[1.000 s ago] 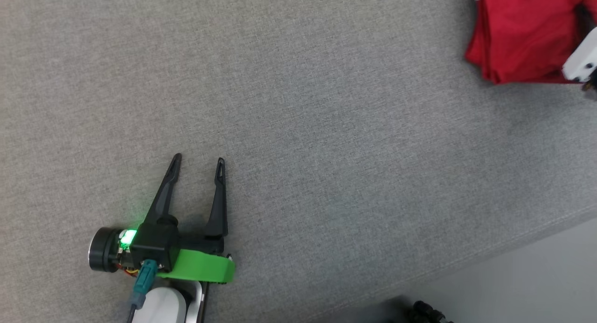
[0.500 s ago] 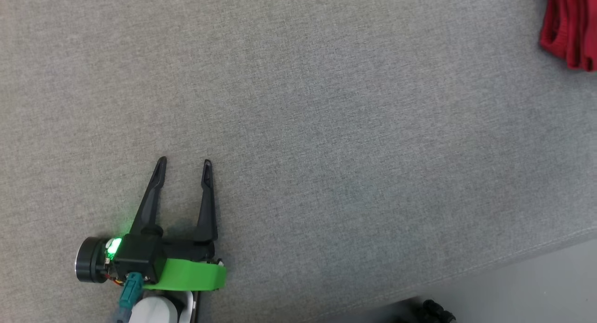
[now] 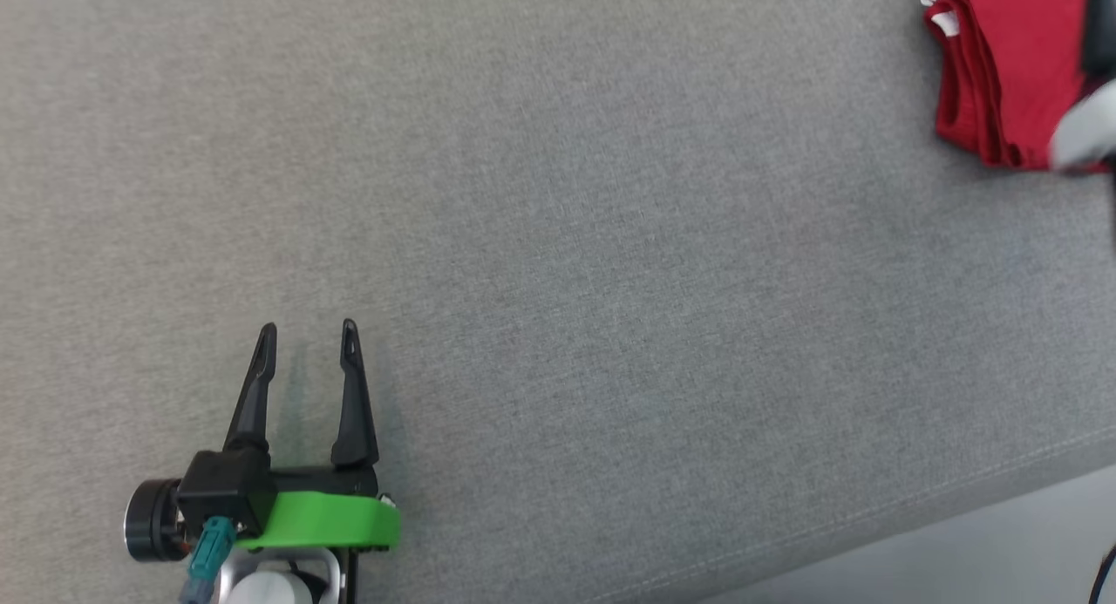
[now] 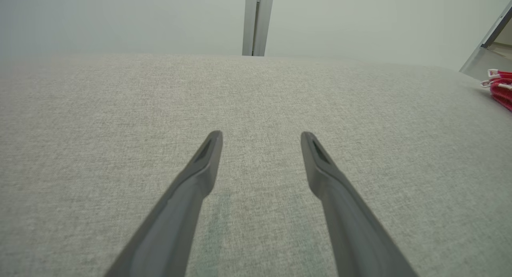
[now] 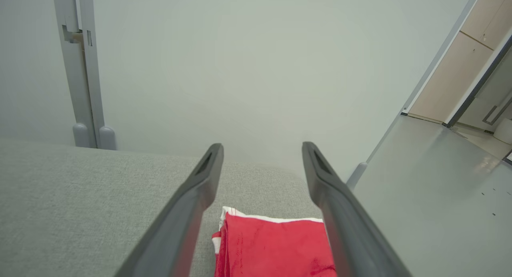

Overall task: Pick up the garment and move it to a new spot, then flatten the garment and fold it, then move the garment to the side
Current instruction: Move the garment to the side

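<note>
- The red garment (image 3: pixel 1003 72) lies folded in a stack at the far right corner of the grey worktop (image 3: pixel 610 281), with white trim at one edge.
- The right gripper (image 5: pixel 262 147) hangs just above it, jaws wide and empty.
- The left gripper (image 3: pixel 307 328) sits well apart at the near left, jaws also wide and empty.
- The garment looks light, soft and limp (its layers may splay). It is probably best pinched at the thick folded edge, through every layer.

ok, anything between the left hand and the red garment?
No. In the head view the grey fabric surface is bare from the left hand to the folded red garment.
</note>
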